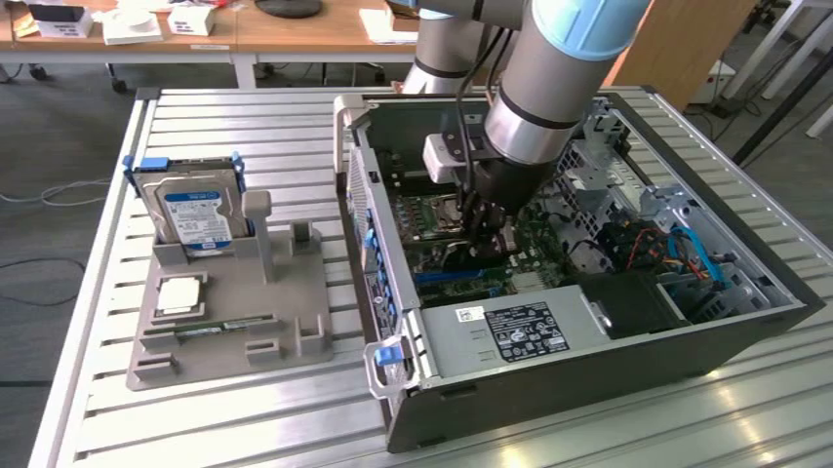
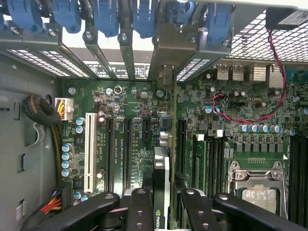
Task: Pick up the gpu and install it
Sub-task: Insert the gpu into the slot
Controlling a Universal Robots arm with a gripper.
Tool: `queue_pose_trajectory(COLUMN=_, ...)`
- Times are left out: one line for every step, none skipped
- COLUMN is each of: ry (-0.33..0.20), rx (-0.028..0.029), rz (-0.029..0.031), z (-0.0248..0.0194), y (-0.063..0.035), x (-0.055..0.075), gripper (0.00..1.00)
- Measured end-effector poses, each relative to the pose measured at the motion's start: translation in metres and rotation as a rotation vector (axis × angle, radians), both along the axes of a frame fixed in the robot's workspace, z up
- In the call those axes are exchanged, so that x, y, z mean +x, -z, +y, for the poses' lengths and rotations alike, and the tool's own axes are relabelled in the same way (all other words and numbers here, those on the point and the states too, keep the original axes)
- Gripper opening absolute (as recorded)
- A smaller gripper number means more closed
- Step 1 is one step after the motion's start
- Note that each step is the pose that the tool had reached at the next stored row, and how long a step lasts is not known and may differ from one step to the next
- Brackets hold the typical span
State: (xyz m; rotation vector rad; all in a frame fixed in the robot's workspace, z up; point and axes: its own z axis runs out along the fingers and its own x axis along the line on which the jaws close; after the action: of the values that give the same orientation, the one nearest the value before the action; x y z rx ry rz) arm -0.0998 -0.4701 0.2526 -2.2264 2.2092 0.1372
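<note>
Installation step: the gripper (image 2: pixel 162 196), fingers (image 2: pixel 139 209) clamped on the gpu (image 2: pixel 161 168), holds it edge-on over the motherboard (image 2: pixel 130 120) inside the computer case (image 1: pixel 573 385). Seating likely demands exact alignment with an expansion slot (image 2: pixel 180 139).

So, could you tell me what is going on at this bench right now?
A robot arm is reaching down into an open computer case. Its jaws are closed on the gpu, which is held edge-on over the motherboard by the expansion slots, with its metal bracket toward the case's rear openings. I cannot tell whether the card is seated in a slot. A hard drive stands in the grey holder beside the case.
</note>
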Motion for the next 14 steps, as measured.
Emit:
queue_pose_trajectory(ry=0.0, rx=-0.0001, rz=0.0, z=0.0, y=0.0, x=0.0004, gripper=0.27)
queue_pose_trajectory(ry=0.0, rx=-0.0001, rz=-0.0001, z=0.0, y=0.0, x=0.0006, gripper=0.27)
queue_pose_trajectory(ry=0.0, rx=-0.0001, rz=-0.0001, z=0.0, y=-0.0001, x=0.0007, gripper=0.27)
queue_pose_trajectory(ry=0.0, rx=-0.0001, rz=-0.0001, z=0.0, y=0.0, x=0.0008, gripper=0.27)
queue_pose_trajectory(ry=0.0, rx=-0.0001, rz=0.0, z=0.0, y=-0.0001, x=0.0008, gripper=0.27)
queue_pose_trajectory(ry=0.0, rx=-0.0001, rz=-0.0001, z=0.0, y=0.0, x=0.0009, gripper=0.27)
queue_pose_trajectory(ry=0.0, rx=-0.0001, rz=-0.0001, z=0.0, y=0.0, x=0.0008, gripper=0.27)
queue_pose_trajectory(ry=0.0, rx=-0.0002, rz=0.0, z=0.0, y=0.0, x=0.0008, gripper=0.27)
queue_pose_trajectory(ry=0.0, rx=-0.0002, rz=0.0, z=0.0, y=0.0, x=0.0008, gripper=0.27)
queue_pose_trajectory(ry=0.0, rx=-0.0002, rz=-0.0001, z=0.0, y=0.0001, x=0.0008, gripper=0.27)
queue_pose_trajectory(ry=0.0, rx=-0.0002, rz=-0.0001, z=0.0, y=0.0001, x=0.0008, gripper=0.27)
queue_pose_trajectory(ry=0.0, rx=-0.0001, rz=-0.0001, z=0.0, y=0.0002, x=0.0008, gripper=0.27)
queue_pose_trajectory(ry=0.0, rx=-0.0002, rz=-0.0001, z=0.0, y=0.0003, x=0.0008, gripper=0.27)
queue_pose_trajectory(ry=0.0, rx=-0.0002, rz=0.0, z=0.0, y=0.0003, x=0.0008, gripper=0.27)
